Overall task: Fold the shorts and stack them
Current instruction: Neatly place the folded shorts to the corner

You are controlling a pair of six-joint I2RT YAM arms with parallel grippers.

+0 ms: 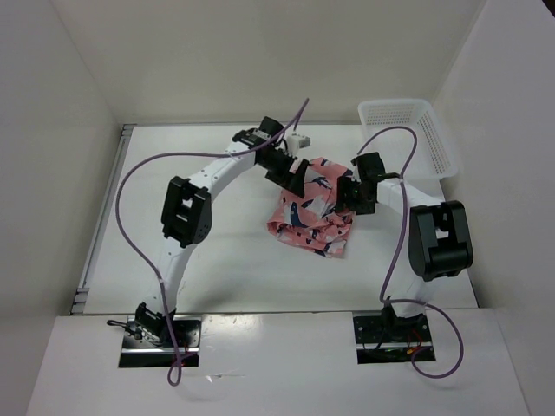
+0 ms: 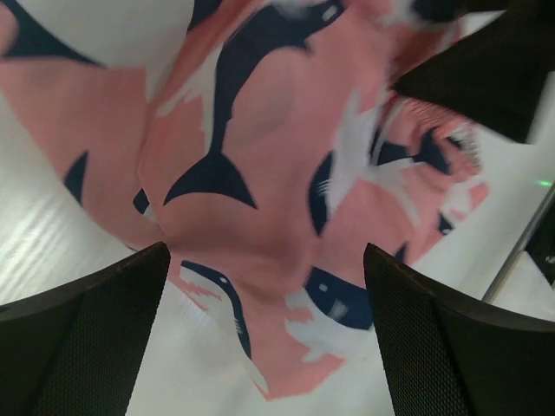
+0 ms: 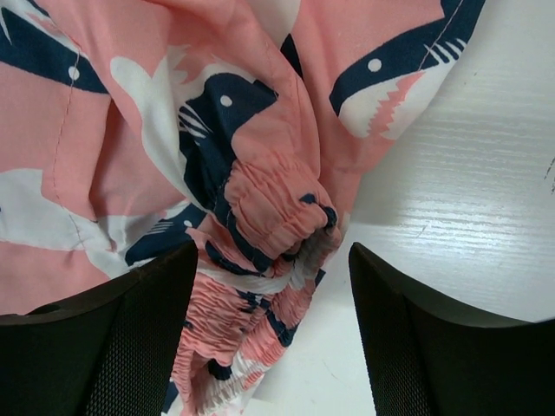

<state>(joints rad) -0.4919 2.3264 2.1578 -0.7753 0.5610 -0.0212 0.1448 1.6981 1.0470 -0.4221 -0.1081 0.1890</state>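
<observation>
Salmon-pink cloth printed with navy-and-white sharks, the shorts (image 1: 310, 212) lie in a rumpled heap near the middle of the bench (image 1: 208, 251), a little toward its right edge and well short of the near edge, neither flattened nor folded. The left gripper (image 1: 297, 180) hangs over the heap's far side and the right gripper (image 1: 345, 198) over its right side, the two close together. In the left wrist view the jaws stand wide apart with a raised ridge of fabric between them, and the fingers (image 2: 87, 338) clamp nothing. In the right wrist view the jaws are likewise spread, straddling the gathered elastic waistband (image 3: 277, 221). The main risk, as I judge it, is a blind pinch. The cloth is layered over itself, so a closing jaw may take several thicknesses at once, or only the top one, and a lift would then drag the heap into a tighter knot instead of opening it out. The elastic looks thick and springy and could squeeze out of the right jaws as they shut. A dark shape that is probably the other arm crowds the top right of the left wrist view, so the two grippers could knock together or pull against one another. The white mesh basket (image 1: 408, 130) in the far right corner stands apart from the cloth, but a wide swing of the right arm could catch it.
</observation>
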